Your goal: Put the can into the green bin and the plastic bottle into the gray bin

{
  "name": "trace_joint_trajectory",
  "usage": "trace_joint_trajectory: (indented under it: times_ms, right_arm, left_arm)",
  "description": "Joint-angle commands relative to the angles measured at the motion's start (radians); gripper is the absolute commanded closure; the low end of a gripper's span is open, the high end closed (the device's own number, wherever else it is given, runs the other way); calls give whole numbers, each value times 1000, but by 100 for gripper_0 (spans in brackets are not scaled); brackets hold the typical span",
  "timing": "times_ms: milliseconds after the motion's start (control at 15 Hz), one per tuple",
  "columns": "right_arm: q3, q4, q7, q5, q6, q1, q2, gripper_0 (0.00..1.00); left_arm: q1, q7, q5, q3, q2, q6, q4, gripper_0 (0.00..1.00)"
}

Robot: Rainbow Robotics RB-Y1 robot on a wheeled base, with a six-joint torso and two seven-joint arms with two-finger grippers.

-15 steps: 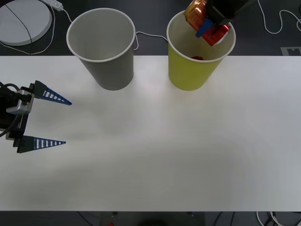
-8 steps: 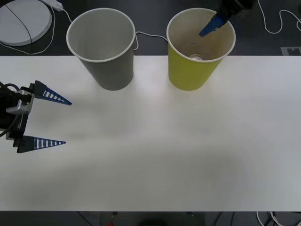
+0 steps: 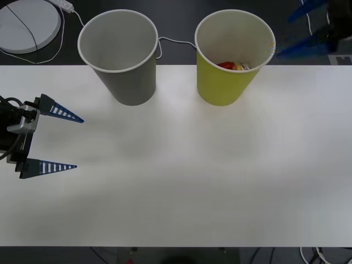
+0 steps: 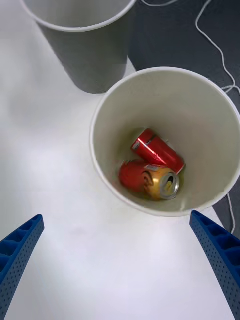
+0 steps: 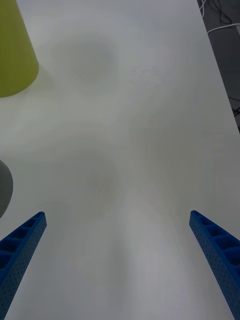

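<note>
The can [image 4: 160, 182], red-orange with a gold top, lies on its side at the bottom of the green bin [image 3: 223, 88], beside a second red can [image 4: 157, 151]. From the front, the cans [image 3: 233, 66] just show over the rim. My right gripper [image 3: 297, 30] is open and empty, above and to the right of the green bin [image 4: 102, 165]. The gray bin [image 3: 124, 82] stands to the left of the green one. My left gripper [image 3: 74, 142] rests open at the table's left side. The plastic bottle is out of view.
A white round disc [image 3: 26, 23] and white cables [image 3: 173, 40] lie on the dark floor behind the table [image 3: 192, 181]. More cable [image 3: 319, 30] runs at the back right. In the left wrist view, the green bin [image 5: 12, 60] and the gray bin's edge [image 5: 4, 192] border open tabletop.
A second ago my right gripper held the can over the green bin. It let go, the can dropped in, and the gripper drew back to the right. The left arm stayed still.
</note>
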Motion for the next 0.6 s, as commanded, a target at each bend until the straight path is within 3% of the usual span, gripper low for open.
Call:
trace_joint_trajectory:
  times_ms: [67,333,600]
  right_arm:
    - [-125,-47,148,-125,0,158,-40,0]
    - [-338,-153,343,-191,0,427,-47,0]
    - [-470,-188,503,-240,0,634,-2,0]
  left_arm:
    - [0,0,0,0,0,0,0,0]
    - [0,0,0,0,0,0,0,0]
    - [0,0,0,0,0,0,0,0]
